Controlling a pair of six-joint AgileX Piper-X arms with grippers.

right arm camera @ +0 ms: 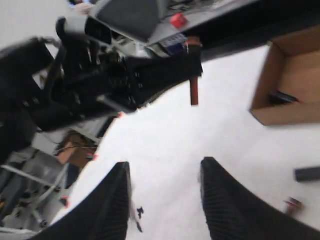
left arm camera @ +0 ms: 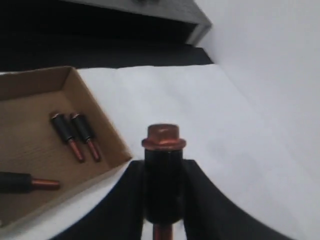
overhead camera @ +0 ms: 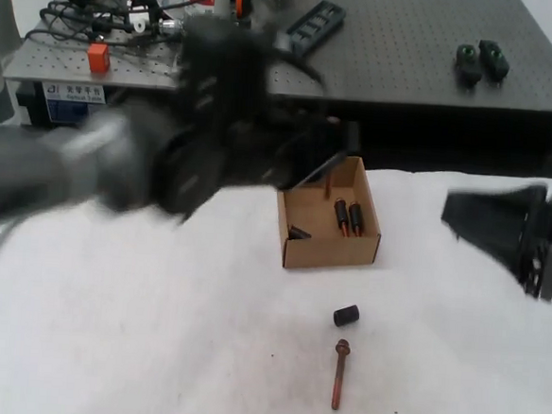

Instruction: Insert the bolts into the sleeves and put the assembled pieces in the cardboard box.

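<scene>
The left gripper [left arm camera: 163, 172] was clenched on a black sleeve with a copper bolt through it. This held assembly [left arm camera: 163, 150] was gripped by the sleeve, with the flanged bolt head above the fingers and the shank below them, upright. That hold was judged to suit a drop into the cardboard box [overhead camera: 330, 252], since the bolt could not slip out of the sleeve. The assembly was raised off the white cloth [overhead camera: 152, 350], close to the box's rear edge. Whether it hung over the opening itself could not be told.

The right gripper [right arm camera: 165, 200] was released, with its jaws spread wide and nothing between them. It was kept raised over the right side of the cloth, well apart from the box. That position was judged to keep it out of the left arm's way.

Three finished pieces were counted in the box. Two of them, [left arm camera: 63, 129] and [left arm camera: 81, 127], lay side by side, and a third [left arm camera: 17, 181] lay apart from them. With the held one, four assemblies were counted.

One loose sleeve [overhead camera: 346, 315] and one loose bolt [overhead camera: 340, 374] lay on the cloth in front of the box, near each other but not joined. One more insertion was therefore judged to be left.
</scene>
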